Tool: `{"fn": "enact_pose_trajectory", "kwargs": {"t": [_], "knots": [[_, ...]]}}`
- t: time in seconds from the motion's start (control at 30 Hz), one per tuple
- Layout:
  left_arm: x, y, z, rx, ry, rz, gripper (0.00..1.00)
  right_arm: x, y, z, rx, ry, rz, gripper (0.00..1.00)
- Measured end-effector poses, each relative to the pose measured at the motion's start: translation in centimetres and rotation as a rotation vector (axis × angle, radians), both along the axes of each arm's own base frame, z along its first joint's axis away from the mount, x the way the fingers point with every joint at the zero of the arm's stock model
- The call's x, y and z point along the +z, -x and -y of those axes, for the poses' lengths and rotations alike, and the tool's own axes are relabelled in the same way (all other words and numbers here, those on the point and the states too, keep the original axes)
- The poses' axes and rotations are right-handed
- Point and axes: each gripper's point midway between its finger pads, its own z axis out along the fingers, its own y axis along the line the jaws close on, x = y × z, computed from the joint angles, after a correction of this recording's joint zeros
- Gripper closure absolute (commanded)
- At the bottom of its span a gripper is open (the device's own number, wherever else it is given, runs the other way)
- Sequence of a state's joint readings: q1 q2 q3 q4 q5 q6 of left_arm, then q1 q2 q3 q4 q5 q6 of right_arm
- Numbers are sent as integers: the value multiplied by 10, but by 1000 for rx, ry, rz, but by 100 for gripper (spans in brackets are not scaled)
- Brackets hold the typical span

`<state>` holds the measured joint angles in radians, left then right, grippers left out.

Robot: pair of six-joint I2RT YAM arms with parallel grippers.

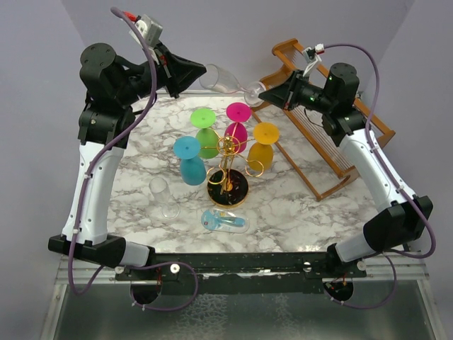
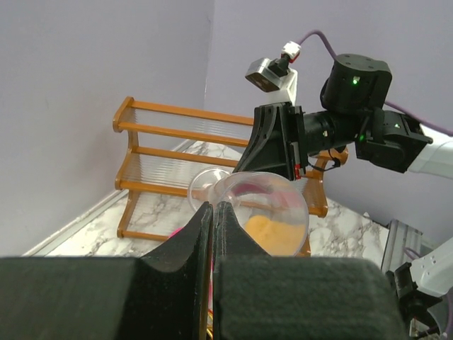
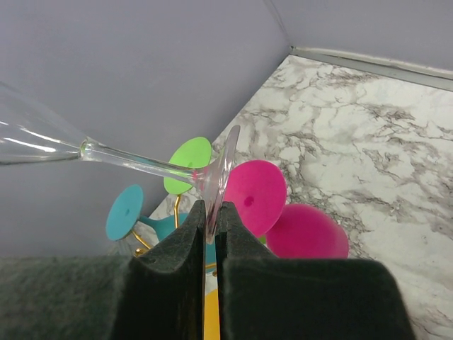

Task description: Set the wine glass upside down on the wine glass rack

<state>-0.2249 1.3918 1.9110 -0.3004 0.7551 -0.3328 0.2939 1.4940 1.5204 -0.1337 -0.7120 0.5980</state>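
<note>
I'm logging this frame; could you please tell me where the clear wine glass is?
The clear wine glass hangs sideways at back centre of the top view, left gripper on its bowl, right gripper on its foot, beyond the gold rack.

Wine glass rack [image 1: 228,185], mid-desk [image 1: 297,205].
- Arms taken: blue glass [image 1: 190,164] left, green glass [image 1: 205,134] rear-left, pink glass [image 1: 237,127] rear, yellow glass [image 1: 263,149] right.
- Desk-level obstacles: upright clear glass [image 1: 164,197] near-left, flat clear pack with a blue thing in it just in front, wooden rack [image 1: 333,149] well right.
- Bare marble: near-right.
- Overhead, rear: wine glass [image 1: 225,81] pinched between left end effector [image 1: 204,73] and right end effector [image 1: 260,91].
</note>
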Motion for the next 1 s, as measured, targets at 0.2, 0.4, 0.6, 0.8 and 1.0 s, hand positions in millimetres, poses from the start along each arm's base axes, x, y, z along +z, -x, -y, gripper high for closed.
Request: {"fn": "enact_pose_trajectory", "kwargs": {"t": [0.2,0.4,0.6,0.8,1.0], "knots": [[-13,3,0,-3,-29,-7,78,2,-8,14,-36,4,12,99],[-15,7,-2,-1,-41,3,51,5,-20,43,-105,31,55,99],[-10,19,-5,2,-55,28,24,18,-17,64,-154,58,122,99],[-13,23,-9,19,-98,28,11,47,0,77,-197,85,242,99],[-9,25,-21,78,-160,65,6,67,10,97,-257,110,327,99]]}}
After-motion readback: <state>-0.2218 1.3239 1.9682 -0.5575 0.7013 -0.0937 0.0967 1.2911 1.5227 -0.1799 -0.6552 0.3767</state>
